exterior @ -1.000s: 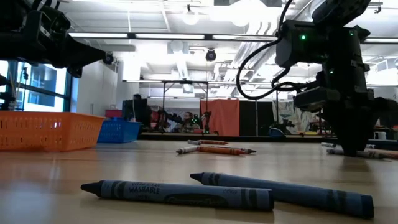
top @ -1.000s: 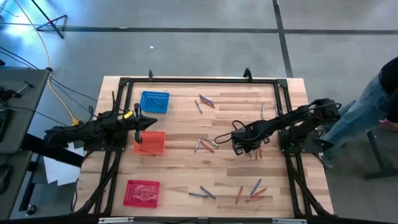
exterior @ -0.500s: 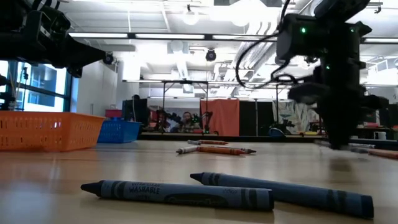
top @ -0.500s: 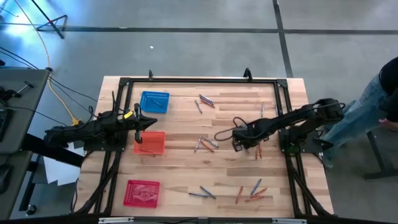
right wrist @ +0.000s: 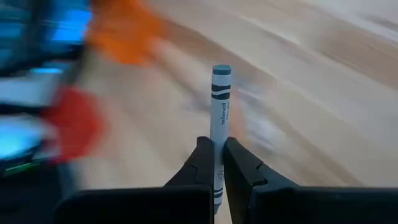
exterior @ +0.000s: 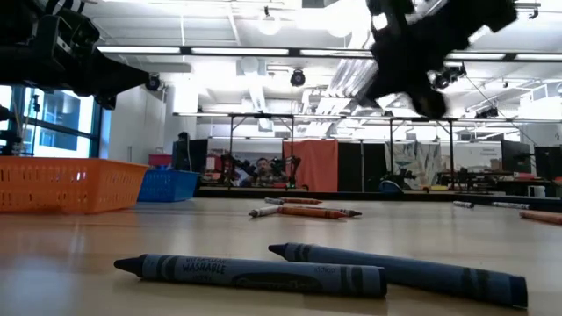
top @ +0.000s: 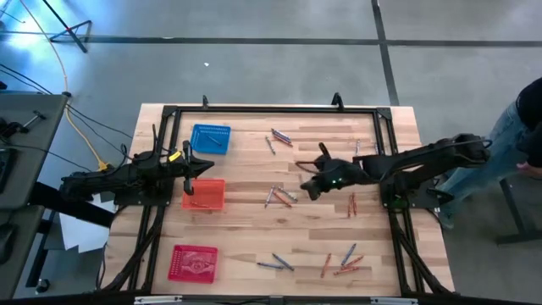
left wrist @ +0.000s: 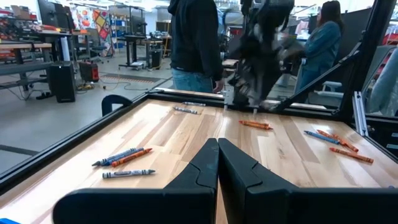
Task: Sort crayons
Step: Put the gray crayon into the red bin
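My right gripper is above the table's middle, right of the orange basket, and is shut on a blue crayon. It shows blurred and high in the low view. My left gripper is shut and empty, and waits by the orange basket's far edge. Loose crayons lie on the wood in groups: far middle, centre, near middle, near right and right. Two dark blue crayons lie close to the low camera. My right gripper pinches the blue crayon between its two fingers, on the stretch near its hidden end. The crayon lies along the fingers. Most of its length sticks out past the fingertips, its flat end foremost. It is lifted clear of the table.
A blue basket stands at the far left and a red basket at the near left. A black frame runs round the table. A person stands beyond the right edge, and others show in the left wrist view.
My right gripper has risen from the crayons at the table's right and gone toward the left, toward the baskets, turning as it went. It carries the blue crayon, now clear of the table.
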`<state>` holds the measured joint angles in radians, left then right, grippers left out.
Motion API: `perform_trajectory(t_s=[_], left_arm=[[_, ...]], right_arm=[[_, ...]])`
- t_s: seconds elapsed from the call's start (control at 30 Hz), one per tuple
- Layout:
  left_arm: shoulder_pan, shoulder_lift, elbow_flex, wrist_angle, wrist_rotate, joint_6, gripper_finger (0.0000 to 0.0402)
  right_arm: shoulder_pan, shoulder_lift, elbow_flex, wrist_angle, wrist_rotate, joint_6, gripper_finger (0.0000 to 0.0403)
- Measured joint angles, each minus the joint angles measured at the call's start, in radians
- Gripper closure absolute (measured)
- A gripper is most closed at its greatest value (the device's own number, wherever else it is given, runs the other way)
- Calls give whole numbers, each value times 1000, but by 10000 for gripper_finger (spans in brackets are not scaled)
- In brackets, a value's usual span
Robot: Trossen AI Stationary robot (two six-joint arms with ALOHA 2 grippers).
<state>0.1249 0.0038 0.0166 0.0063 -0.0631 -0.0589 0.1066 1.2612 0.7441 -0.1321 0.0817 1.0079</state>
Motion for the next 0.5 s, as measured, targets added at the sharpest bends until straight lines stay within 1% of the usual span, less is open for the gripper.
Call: perform_trajectory(t_s=[0.1, 0.13, 0.27, 0.4, 0.5], left_arm=[[0, 0, 0, 0, 0, 0, 401], [0, 0, 0, 0, 0, 0, 401], [0, 0, 0, 0, 0, 0, 401], [0, 0, 0, 0, 0, 0, 401], [0, 0, 0, 0, 0, 0, 401]], right_arm=[[0, 20, 2, 207, -49, -75, 402], [1, 31, 2, 251, -59, -92, 402], [13, 108, 2, 350, -76, -119, 402], [30, 228, 1, 469, -106, -139, 402], [34, 322, 44, 556, -145, -178, 402]])
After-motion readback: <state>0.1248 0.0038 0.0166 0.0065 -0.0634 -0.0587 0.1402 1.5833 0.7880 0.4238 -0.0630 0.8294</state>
